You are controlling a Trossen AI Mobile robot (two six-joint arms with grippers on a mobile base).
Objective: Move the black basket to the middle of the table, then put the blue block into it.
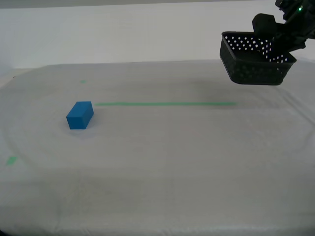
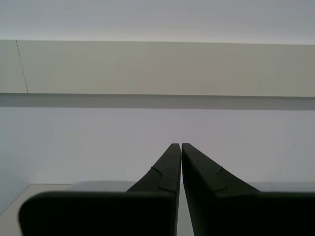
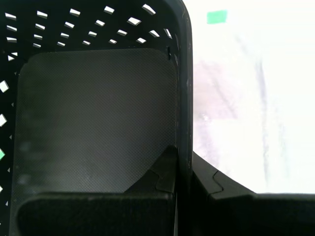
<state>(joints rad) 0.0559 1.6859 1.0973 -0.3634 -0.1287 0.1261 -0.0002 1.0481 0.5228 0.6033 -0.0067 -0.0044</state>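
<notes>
Exterior view: black basket (image 1: 257, 61) hangs tilted above the bench's (image 1: 162, 162) far edge; blue block (image 1: 79, 115) lies well apart.
First wrist view: my first claw (image 3: 183, 169) clamped on one wall only, so basket may swing or slip.
Second wrist view: my second claw (image 2: 181, 146) together, empty.

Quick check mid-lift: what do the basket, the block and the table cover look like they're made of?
Black basket: likely moulded plastic, matte, perforated walls, finely textured floor. Blue block: smooth, solid, matte; foam, wood or plastic, cannot tell. Table: white-grey cloth, slightly wrinkled.
</notes>
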